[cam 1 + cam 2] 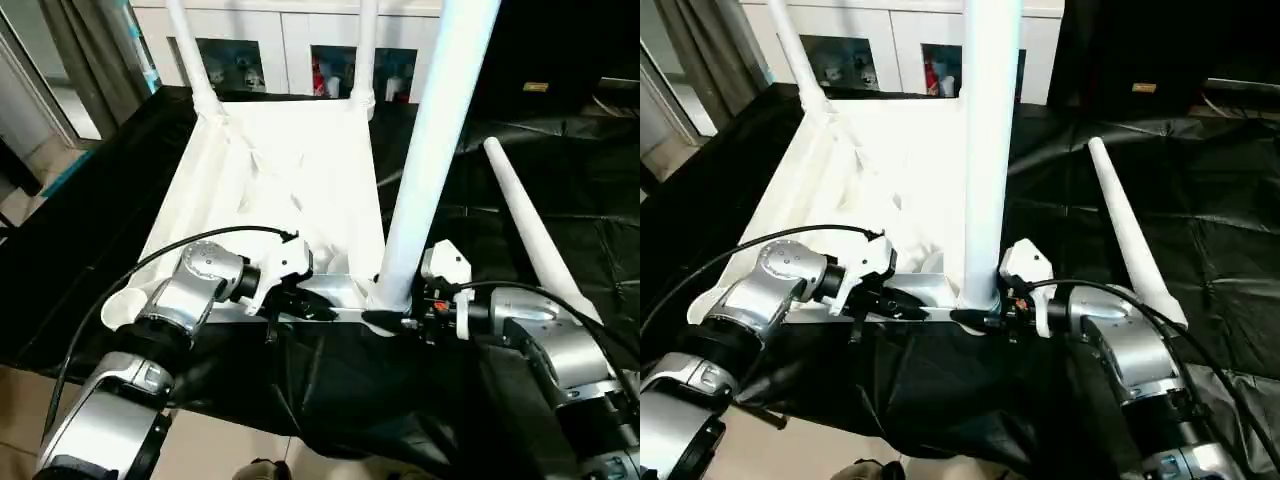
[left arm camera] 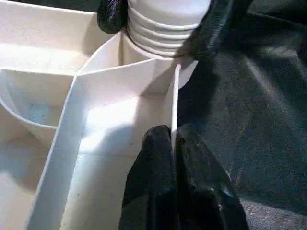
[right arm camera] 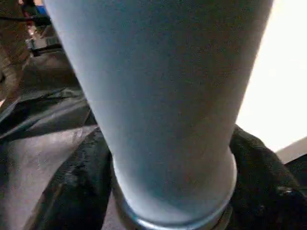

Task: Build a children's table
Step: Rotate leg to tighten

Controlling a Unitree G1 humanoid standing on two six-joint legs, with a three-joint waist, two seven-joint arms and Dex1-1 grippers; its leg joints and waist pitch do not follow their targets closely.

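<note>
My right pincer point(image 1: 405, 318) straddles the foot of the upright leg point(image 1: 425, 160), fingers spread around its ribbed collar at the tabletop's point(image 1: 290, 170) near corner socket. My left pincer point(image 2: 173, 143) pinches the rim rib beside it. 1 loose leg point(image 1: 535, 225) lies farther right, nearest my right arm.

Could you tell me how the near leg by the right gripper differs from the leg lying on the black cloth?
The near leg stands upright in a corner socket of the upturned tabletop; the loose leg lies flat on the black cloth, fitted to nothing. The right gripper sits at the near leg's base, while nothing touches the loose leg. Both are white round tubes with flared ends.
</note>
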